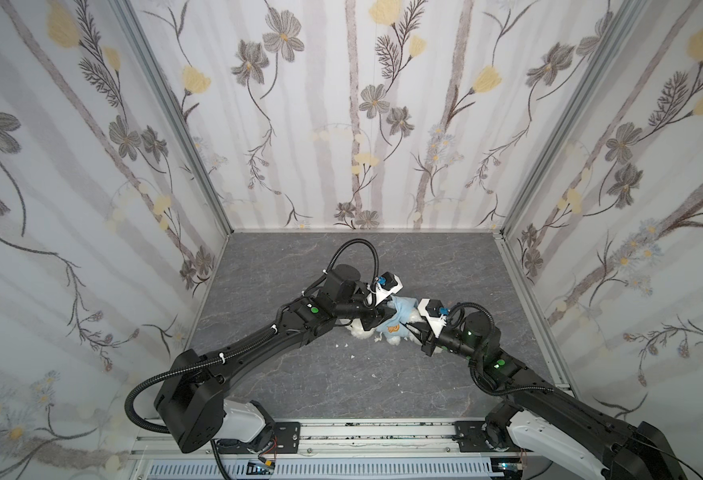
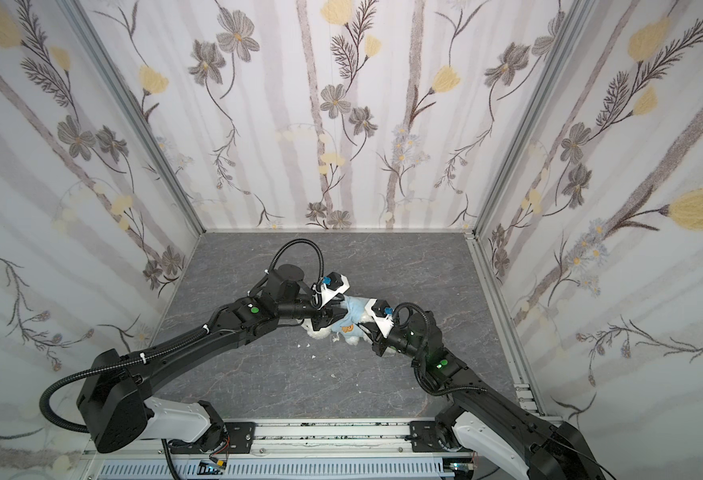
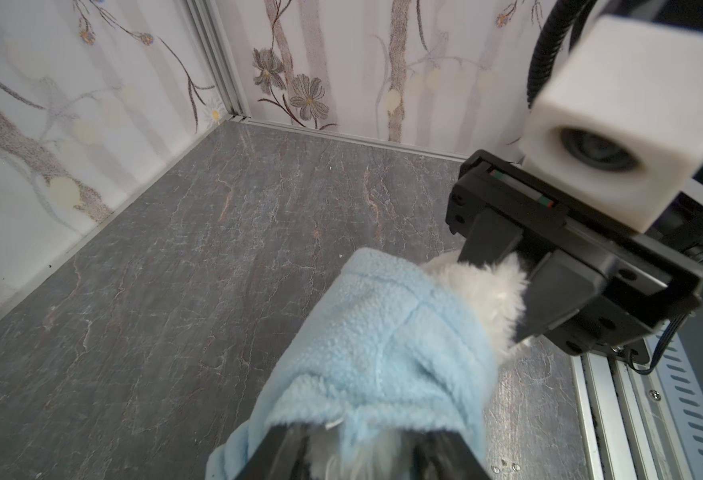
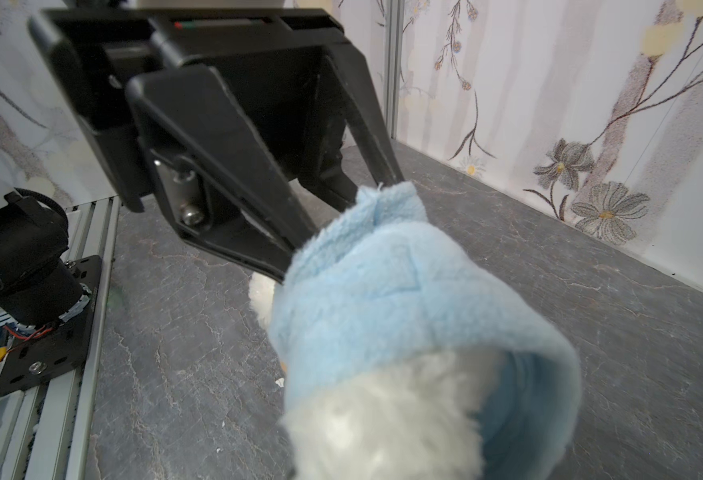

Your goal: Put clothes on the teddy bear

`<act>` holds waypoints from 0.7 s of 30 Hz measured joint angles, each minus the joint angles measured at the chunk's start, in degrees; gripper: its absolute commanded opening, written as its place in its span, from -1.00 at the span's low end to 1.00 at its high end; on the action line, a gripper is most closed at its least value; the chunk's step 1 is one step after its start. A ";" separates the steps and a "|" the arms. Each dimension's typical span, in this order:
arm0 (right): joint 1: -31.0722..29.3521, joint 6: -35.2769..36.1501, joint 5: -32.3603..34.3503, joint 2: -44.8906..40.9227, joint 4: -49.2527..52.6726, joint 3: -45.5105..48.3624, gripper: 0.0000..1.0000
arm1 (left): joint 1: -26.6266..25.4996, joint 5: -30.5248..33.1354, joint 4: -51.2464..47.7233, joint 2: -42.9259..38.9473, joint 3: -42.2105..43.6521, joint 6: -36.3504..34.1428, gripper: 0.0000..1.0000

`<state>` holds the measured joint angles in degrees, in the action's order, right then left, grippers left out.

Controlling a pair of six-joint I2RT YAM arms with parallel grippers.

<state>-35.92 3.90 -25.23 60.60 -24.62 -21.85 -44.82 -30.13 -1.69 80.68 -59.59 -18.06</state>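
Observation:
The teddy bear [image 1: 360, 331] is held up above mid-floor in both top views, white and fluffy, partly inside the light-blue hoodie [image 1: 397, 316] with its orange patch. My left gripper [image 1: 383, 316] reaches in from the left. In the right wrist view the left gripper [image 4: 345, 220] has its jaws spread at the hoodie's [image 4: 383, 299] edge. In the left wrist view the same fingers [image 3: 283, 453] stand apart, with fur and fleece between them. My right gripper [image 3: 493, 299] pinches the bear's white fur [image 3: 491, 286] at the hoodie's [image 3: 383, 332] other end. The bear's face is hidden.
Small white fluff bits [image 1: 352, 357] lie on the grey marbled floor [image 1: 320, 390] in front of the bear. Floral walls close in the left, back and right sides. An aluminium rail [image 1: 362, 436] with the arm mounts runs along the front edge.

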 measured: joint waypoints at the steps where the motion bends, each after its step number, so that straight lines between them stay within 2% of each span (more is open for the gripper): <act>1: 0.00 0.17 -0.61 0.39 0.50 -0.17 -1.00 | 0.00 -0.55 -0.33 0.61 -0.52 -0.17 -0.04; 5: 0.09 0.83 -3.54 1.88 1.66 -1.14 -1.00 | -0.09 -4.20 -1.14 3.17 -2.78 -0.20 0.00; 8: 0.70 1.07 -5.95 2.38 3.50 -1.51 -1.00 | -0.52 -6.99 -1.27 5.62 -4.09 -0.20 -0.16; 10: 1.49 1.03 -7.08 2.34 6.01 -1.51 -1.00 | -1.11 -7.93 -2.64 7.74 -5.16 -0.85 -0.49; 12: 2.29 0.90 -8.28 1.97 9.55 -1.51 -1.00 | -1.99 -8.39 -4.24 9.55 -6.10 -1.86 -0.96; 16: 4.33 -0.07 -12.50 0.66 14.29 -1.42 -1.00 | -3.02 -8.11 -6.93 9.46 -5.97 -3.78 -1.00; 18: 6.05 -2.10 -13.42 -0.28 9.42 0.42 -1.00 | -2.91 -6.58 -6.14 7.19 -5.22 -3.76 -1.00; 21: 8.22 -7.48 -11.63 -2.10 -3.58 5.77 -1.00 | -1.81 -5.44 -2.69 2.25 -2.32 -0.96 -1.00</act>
<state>-27.70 -3.57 -36.86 58.50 -28.21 -16.08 -46.63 -35.57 -4.38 82.94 -61.91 -19.03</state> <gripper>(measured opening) 0.116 0.085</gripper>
